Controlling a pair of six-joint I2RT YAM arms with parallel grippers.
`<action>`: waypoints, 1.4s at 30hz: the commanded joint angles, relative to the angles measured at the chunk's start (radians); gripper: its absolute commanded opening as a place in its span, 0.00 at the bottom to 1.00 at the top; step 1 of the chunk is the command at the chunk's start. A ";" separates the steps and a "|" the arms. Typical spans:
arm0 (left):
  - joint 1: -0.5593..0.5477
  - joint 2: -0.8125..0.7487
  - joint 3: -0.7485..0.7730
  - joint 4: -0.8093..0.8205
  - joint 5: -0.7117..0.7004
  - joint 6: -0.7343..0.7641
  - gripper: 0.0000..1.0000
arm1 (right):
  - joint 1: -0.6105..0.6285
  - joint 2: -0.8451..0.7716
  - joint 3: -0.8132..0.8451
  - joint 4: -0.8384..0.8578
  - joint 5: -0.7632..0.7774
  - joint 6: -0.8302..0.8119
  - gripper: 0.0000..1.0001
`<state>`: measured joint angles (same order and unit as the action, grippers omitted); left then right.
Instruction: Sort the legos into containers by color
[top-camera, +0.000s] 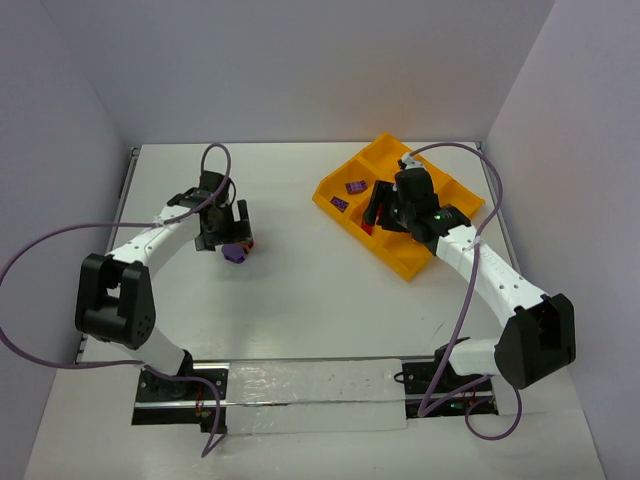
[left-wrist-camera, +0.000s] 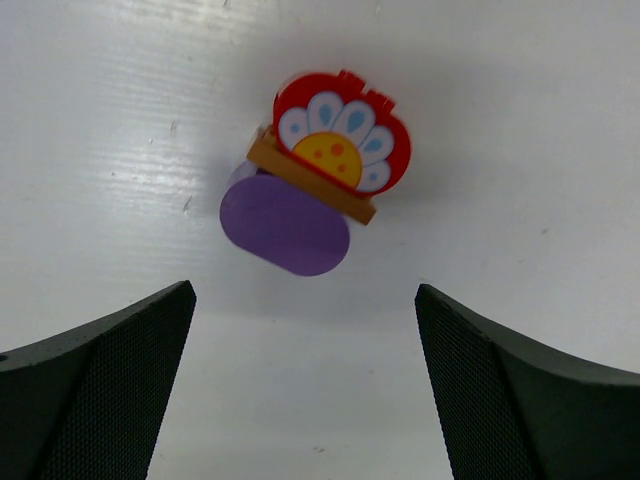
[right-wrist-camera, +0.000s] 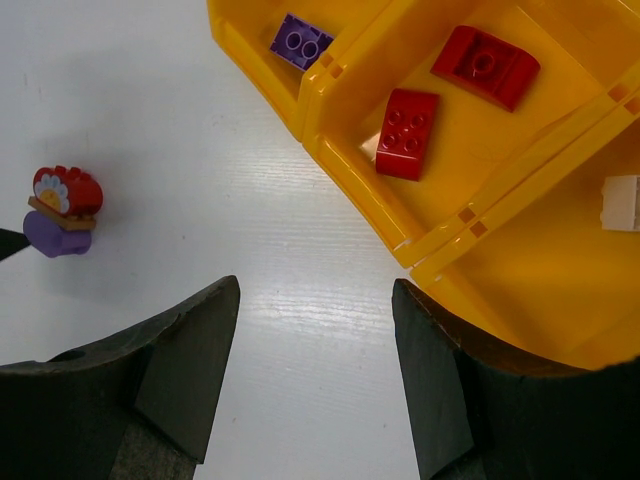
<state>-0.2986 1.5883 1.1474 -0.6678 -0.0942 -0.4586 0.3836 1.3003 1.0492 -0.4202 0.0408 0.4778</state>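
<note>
Upper right, top view: orange-yellow tray (top-camera: 402, 258), right gripper (right-wrist-camera: 315, 288) spread wide over its edge.
Centre-left, left gripper (left-wrist-camera: 303, 300), also wide, hangs over a purple-brown-red cluster (left-wrist-camera: 312, 195); 2 red bricks (right-wrist-camera: 408, 133) share 1 compartment, 2 purple bricks (right-wrist-camera: 302, 40) and a white brick (right-wrist-camera: 622, 202) lie in others.

No text, label, brand or number can be read in any view. One printed flower motif (left-wrist-camera: 336, 140) is seen on the red brick (left-wrist-camera: 398, 150), just ahead of the left gripper (left-wrist-camera: 303, 297).
</note>
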 joint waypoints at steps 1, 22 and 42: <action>-0.007 -0.020 -0.029 0.024 -0.097 0.073 0.99 | 0.008 0.009 0.021 0.039 -0.016 -0.006 0.70; -0.001 0.138 -0.033 0.222 -0.015 0.209 0.98 | 0.008 0.021 0.047 0.024 -0.021 -0.027 0.70; -0.120 0.193 -0.066 0.236 -0.131 0.174 0.95 | 0.008 0.016 0.041 0.024 -0.017 -0.031 0.70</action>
<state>-0.4085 1.7927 1.0943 -0.4531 -0.1625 -0.2751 0.3836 1.3281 1.0546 -0.4120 0.0181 0.4553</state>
